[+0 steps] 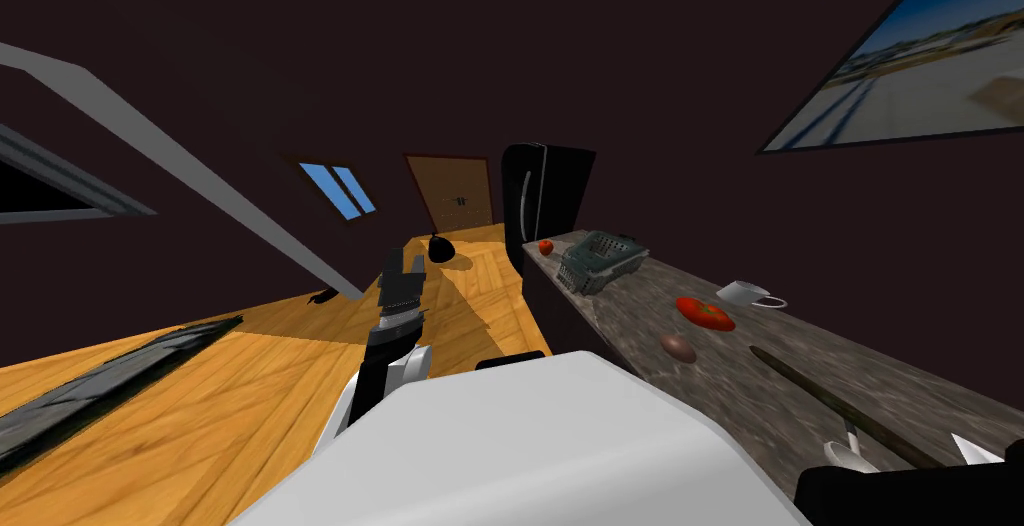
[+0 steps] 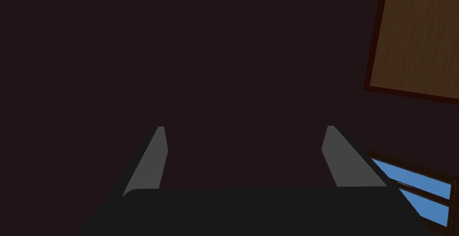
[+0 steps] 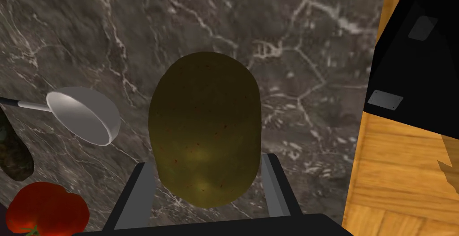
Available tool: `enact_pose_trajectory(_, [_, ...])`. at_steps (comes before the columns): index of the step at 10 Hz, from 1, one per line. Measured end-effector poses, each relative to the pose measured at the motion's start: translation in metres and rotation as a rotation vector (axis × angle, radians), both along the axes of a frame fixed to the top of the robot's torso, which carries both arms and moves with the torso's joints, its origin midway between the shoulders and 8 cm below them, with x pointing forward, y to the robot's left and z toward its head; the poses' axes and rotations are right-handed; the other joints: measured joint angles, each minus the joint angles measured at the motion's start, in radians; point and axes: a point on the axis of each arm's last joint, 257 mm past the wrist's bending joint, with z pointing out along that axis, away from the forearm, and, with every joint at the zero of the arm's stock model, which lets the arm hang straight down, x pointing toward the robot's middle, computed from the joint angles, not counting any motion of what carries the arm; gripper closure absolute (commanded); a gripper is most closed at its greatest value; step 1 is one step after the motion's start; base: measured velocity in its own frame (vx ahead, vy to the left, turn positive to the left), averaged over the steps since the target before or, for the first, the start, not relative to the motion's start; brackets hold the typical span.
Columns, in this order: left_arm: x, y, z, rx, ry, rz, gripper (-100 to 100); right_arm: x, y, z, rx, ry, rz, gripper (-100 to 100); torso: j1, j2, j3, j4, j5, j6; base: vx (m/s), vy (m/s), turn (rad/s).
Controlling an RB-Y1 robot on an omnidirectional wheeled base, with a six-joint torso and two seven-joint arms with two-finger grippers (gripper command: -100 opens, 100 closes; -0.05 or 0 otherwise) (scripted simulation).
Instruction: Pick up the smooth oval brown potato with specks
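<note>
The right gripper (image 3: 208, 188) is clamping the speckled brown potato (image 3: 204, 125) across its narrow width, probably because the thin fingers are finding steadier purchase there than along its length. It is hanging over the marble counter (image 3: 291, 45), clear of the ladle (image 3: 85, 114) and tomato (image 3: 45, 208). The left gripper (image 2: 244, 157) is idling with its fingers spread, empty

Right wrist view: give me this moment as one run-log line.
right gripper shut on potato | marble counter beyond it | ladle and tomato on counter | left gripper open, empty
</note>
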Motion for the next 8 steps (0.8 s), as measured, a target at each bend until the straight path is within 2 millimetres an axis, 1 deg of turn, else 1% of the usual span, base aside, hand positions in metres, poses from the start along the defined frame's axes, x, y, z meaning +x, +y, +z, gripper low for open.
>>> enact_pose_trajectory(1, [0.0,0.0,0.0,0.0,0.0,0.0,0,-0.005,0.003,0.003,-0.005,-0.002,-0.012,100,0.0,-0.003,-0.002,0.0,0.0,-0.003,0.069,-0.022,0.016])
enact_pose_trajectory(3, [0.0,0.0,0.0,0.0,0.0,0.0,0,-0.005,0.005,0.004,-0.014,0.004,0.012,100,0.002,0.001,0.0,0.0,0.0,-0.004,0.006,-0.006,0.02])
enact_pose_trajectory(4, [0.0,0.0,0.0,0.0,0.0,0.0,0,-0.005,0.005,0.004,-0.018,0.011,0.03,100,0.003,0.003,0.001,0.001,0.001,-0.003,0.094,-0.046,-0.194])
enact_pose_trajectory(5, [0.0,0.0,0.0,0.0,0.0,0.0,0,-0.009,0.011,0.007,-0.023,0.007,0.018,100,0.002,0.0,0.0,0.0,0.001,-0.001,0.129,-0.063,-0.177])
enact_pose_trajectory(6, [0.0,0.0,0.0,0.0,0.0,0.0,0,-0.012,0.016,0.01,-0.027,0.009,0.008,100,0.001,-0.003,-0.002,0.0,0.001,-0.002,0.08,-0.036,-0.02])
enact_pose_trajectory(8, [0.0,0.0,0.0,0.0,0.0,0.0,0,-0.014,0.017,0.012,-0.04,0.017,0.029,100,0.003,0.0,0.0,0.0,0.002,-0.004,0.011,-0.005,0.018])
